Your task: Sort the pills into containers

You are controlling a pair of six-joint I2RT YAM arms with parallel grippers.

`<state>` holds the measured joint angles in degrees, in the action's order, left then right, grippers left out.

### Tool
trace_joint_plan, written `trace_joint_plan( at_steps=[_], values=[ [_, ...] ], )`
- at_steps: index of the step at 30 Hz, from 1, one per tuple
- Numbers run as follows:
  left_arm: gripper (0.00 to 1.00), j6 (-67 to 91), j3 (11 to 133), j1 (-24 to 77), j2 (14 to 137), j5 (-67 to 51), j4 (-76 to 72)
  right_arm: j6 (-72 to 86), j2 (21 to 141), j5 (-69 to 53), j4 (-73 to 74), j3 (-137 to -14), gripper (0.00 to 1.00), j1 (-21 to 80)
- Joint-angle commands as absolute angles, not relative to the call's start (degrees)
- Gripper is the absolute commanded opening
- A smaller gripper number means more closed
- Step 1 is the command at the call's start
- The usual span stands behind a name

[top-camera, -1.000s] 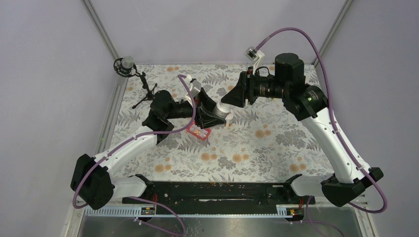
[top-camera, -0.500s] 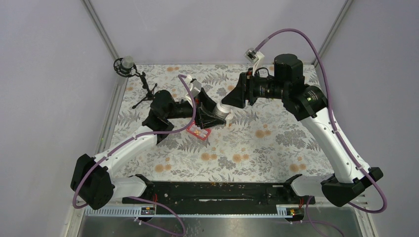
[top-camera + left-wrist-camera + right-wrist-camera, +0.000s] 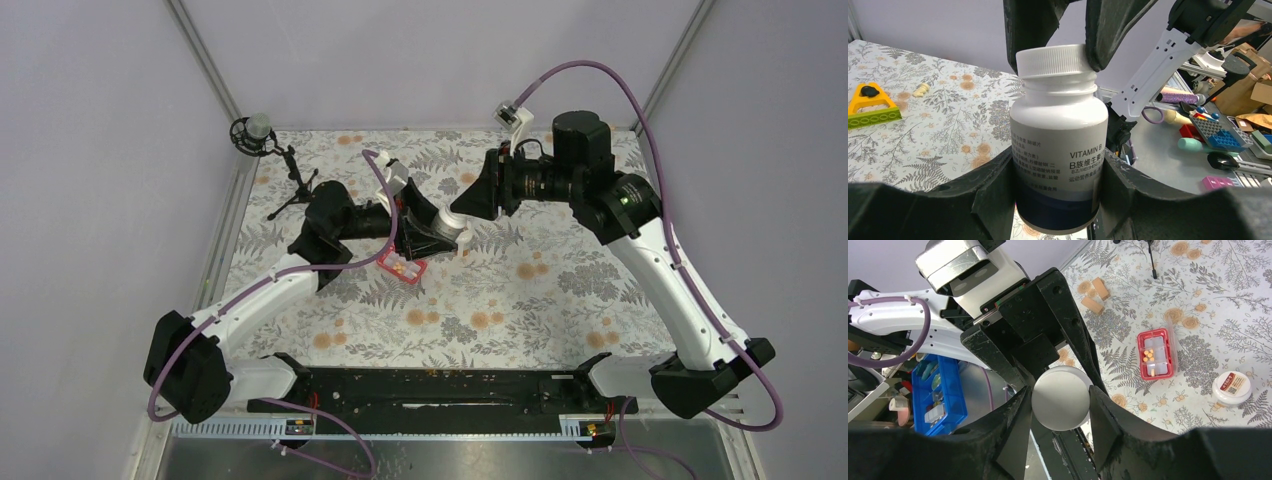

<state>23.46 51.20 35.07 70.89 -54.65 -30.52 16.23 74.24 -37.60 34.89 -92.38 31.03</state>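
Red-pink tray (image 3: 405, 268), flat, long axis far-left to near-right

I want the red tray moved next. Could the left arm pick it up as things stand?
Probably not: the left gripper is clamped on the white bottle, whose cap the right gripper seems closed on. The tray lies free on the cloth, so only the full grip blocks it.

Top high, downward, shares pill tray (image 3: 403, 266) with right wrist — wrists close, share bottle (image 3: 1058, 135).
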Motion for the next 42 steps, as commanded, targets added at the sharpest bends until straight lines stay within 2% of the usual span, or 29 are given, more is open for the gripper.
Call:
trace_joint_plan(
  at_steps=[1, 8, 18, 21, 24, 31, 37, 42],
  values=[
    [0.0, 23.1, 55.0, 34.9, 70.8, -55.4, -33.9, 13.8, 74.0, -42.0, 34.3, -92.6, 0.38, 30.9],
    [0.0, 28.8, 56.2, 34.2, 72.0, -61.0, -36.1, 2.3, 71.9, -53.5, 37.0, -90.6, 0.37, 30.9],
    [0.0, 45.3, 58.4, 34.1, 75.8, -66.9, -52.3, -6.3, 71.7, -53.0, 44.1, -89.6, 0.37, 31.7],
    [0.0, 51.5, 58.3, 34.2, 77.0, -66.6, -59.7, -6.7, 71.3, -53.3, 43.9, -88.3, 0.37, 31.9],
    [0.0, 50.9, 57.3, 34.2, 76.8, -64.6, -62.9, -4.1, 70.9, -52.7, 41.9, -87.3, 0.37, 31.8],
    [0.0, 26.8, 58.8, 34.4, 72.0, -55.3, -34.1, 6.2, 72.5, -46.3, 37.2, -86.5, 0.39, 33.2],
    [0.0, 10.6, 59.0, 36.1, 68.8, -40.1, -19.5, 22.0, 76.8, -27.8, 34.1, -87.5, 0.39, 37.0],
    [0.0, -2.2, 58.1, 38.9, 67.1, -27.8, -12.3, 29.7, 82.3, -10.9, 38.5, -94.8, 0.38, 40.8]
  ],
)
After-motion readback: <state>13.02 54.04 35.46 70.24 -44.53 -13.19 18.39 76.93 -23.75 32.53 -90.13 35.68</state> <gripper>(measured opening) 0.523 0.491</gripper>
